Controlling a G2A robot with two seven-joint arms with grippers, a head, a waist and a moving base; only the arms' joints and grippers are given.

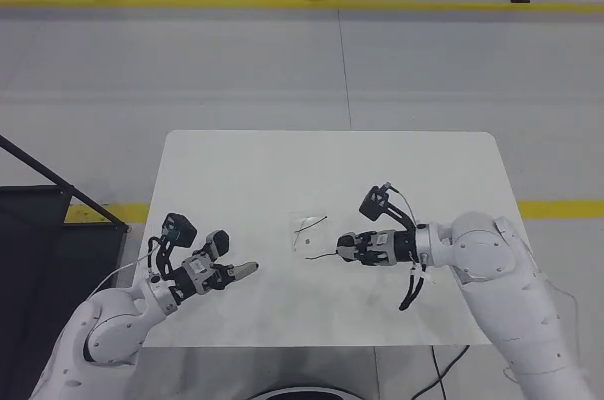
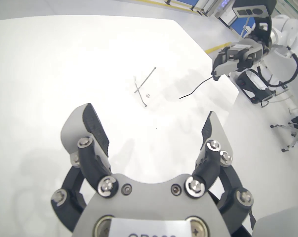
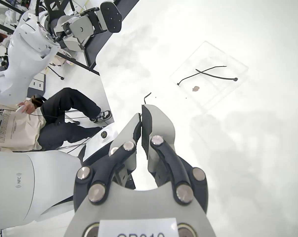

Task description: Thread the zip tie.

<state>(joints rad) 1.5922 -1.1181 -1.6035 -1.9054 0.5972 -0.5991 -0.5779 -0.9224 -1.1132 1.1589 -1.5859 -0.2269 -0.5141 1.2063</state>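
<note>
My right gripper (image 1: 344,246) (image 3: 141,110) is shut on a thin black zip tie (image 2: 195,88), whose free end (image 3: 147,96) sticks out past the fingertips toward the table's middle. In the left wrist view the same gripper (image 2: 216,75) hangs well above the table with the tie drooping from it. Two more black zip ties (image 3: 208,73) lie crossed on a clear plastic sheet (image 3: 235,61) at the table's centre (image 1: 307,228). My left gripper (image 2: 151,124) (image 1: 240,270) stands open with nothing between its fingers, near the table's front left.
The white table (image 1: 282,170) holds a small pale scrap (image 3: 195,88) beside the crossed ties. A dark frame (image 1: 22,160) stands off the table's left side. A seated person (image 3: 65,122) is in the room behind, away from the table.
</note>
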